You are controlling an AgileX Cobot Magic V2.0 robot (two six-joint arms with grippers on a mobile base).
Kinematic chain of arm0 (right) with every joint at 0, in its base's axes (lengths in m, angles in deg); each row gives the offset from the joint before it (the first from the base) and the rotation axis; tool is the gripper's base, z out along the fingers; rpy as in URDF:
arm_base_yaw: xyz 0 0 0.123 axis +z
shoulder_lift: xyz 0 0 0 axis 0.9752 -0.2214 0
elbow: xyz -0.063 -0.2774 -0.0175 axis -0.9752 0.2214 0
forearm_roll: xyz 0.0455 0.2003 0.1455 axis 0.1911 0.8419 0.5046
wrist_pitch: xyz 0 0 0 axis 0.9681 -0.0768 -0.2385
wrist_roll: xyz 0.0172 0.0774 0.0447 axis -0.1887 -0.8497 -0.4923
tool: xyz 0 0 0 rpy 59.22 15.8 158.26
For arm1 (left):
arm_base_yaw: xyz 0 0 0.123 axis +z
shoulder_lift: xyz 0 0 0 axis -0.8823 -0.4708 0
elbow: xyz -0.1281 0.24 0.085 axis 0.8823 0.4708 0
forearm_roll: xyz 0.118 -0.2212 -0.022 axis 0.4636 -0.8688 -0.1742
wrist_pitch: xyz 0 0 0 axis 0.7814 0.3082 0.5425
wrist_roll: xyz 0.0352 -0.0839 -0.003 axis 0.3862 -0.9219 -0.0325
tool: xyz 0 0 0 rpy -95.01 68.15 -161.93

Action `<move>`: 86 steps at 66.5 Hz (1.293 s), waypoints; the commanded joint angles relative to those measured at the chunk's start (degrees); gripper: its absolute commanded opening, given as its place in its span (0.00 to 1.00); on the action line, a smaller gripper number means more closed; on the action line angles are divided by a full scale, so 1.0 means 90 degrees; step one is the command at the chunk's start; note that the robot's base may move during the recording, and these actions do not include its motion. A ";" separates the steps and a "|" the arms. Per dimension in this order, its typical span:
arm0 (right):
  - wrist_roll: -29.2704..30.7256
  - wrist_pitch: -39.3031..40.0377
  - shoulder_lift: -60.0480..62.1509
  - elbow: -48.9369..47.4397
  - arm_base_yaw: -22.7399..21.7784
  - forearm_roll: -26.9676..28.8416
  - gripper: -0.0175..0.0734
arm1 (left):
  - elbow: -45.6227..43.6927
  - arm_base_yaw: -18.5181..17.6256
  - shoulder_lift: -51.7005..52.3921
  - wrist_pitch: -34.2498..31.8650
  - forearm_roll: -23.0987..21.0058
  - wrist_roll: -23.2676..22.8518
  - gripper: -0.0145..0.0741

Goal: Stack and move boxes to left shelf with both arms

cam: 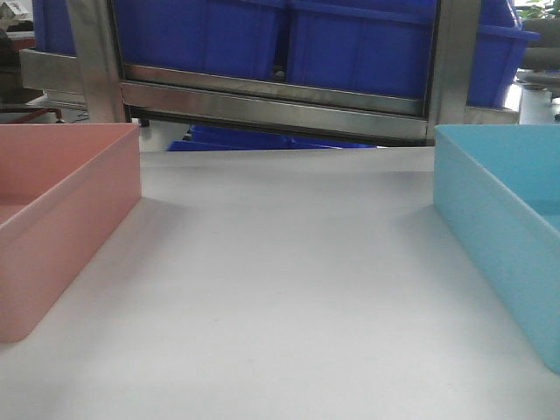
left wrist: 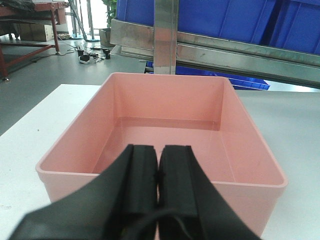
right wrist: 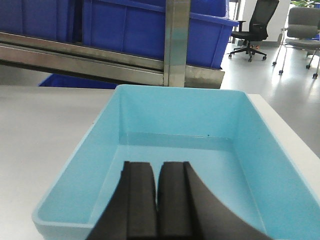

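The salmon pink box (cam: 52,219) stands on the white table at the left, and the light blue box (cam: 507,236) at the right, well apart. In the left wrist view my left gripper (left wrist: 158,147) is shut and empty, hovering over the near rim of the pink box (left wrist: 165,135). In the right wrist view my right gripper (right wrist: 157,164) is shut and empty, over the near end of the blue box (right wrist: 175,150). Both boxes are empty. No roller shelf shows in any view.
A stainless-steel rack with a front bar (cam: 271,101) and upright posts (cam: 96,61) stands behind the table, holding dark blue bins (cam: 350,44). More blue bins (cam: 236,138) lie below it. Office chairs (right wrist: 255,25) stand at the far right; a red-framed bench (left wrist: 30,25) at the far left.
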 commanded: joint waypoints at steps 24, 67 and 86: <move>0.0012 0.0574 0.0132 -0.0124 0.0007 -0.0043 0.25 | 0.0165 -0.0023 0.0101 -0.1314 0.0022 0.0006 0.16; 0.0012 0.0603 0.0132 -0.0124 0.0008 -0.0043 0.25 | -0.3927 -0.0012 -0.2686 0.1121 0.0140 -0.0005 0.17; 0.0012 0.0603 0.0132 -0.0124 0.0008 -0.0043 0.25 | -0.6484 -0.0044 -0.5508 0.3236 0.0128 -0.0005 0.59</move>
